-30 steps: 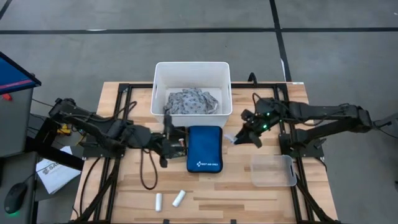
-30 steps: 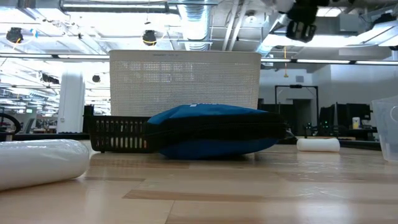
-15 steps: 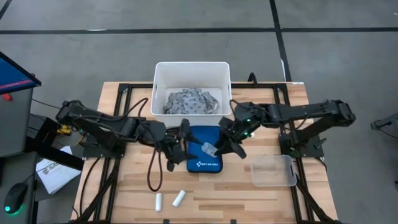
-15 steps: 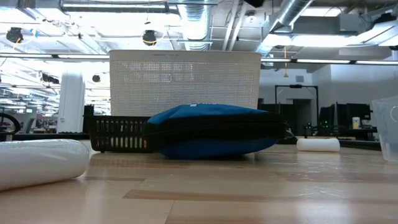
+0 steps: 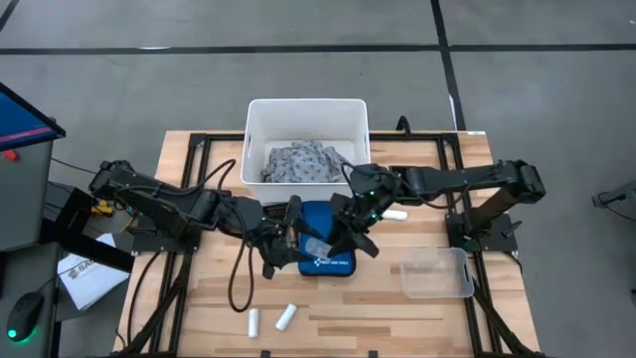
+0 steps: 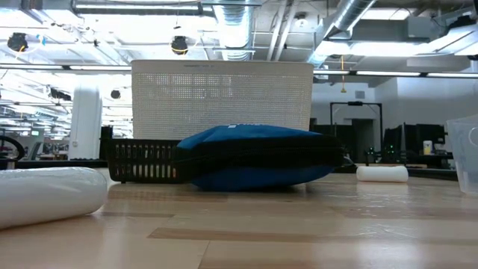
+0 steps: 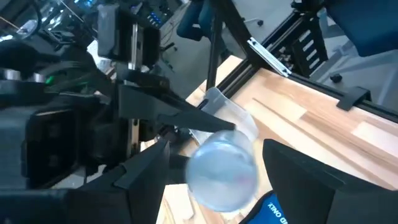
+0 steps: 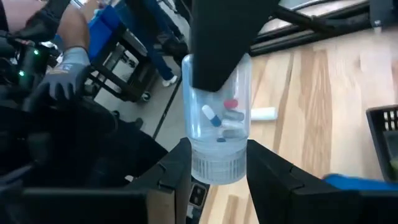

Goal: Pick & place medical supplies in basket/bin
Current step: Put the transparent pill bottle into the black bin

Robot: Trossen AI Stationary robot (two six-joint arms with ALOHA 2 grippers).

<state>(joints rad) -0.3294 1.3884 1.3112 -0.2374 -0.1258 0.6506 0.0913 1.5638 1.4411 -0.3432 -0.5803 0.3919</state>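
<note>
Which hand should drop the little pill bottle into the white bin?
Left. The right hand grips the pill bottle but is passing it to the left. The left hand meets the bottle over the blue pouch.

Wooden slat tabletop (image 5: 397, 308) on black frame. White bin (image 5: 306, 114) at far edge, centre. Blue zip pouch (image 5: 328, 261) mid-table, just in front of bin. Clear lidded container (image 5: 437, 273) toward right edge. Two white rolls (image 5: 270, 318) near front edge; a third roll (image 5: 395, 214) right of pouch.
</note>
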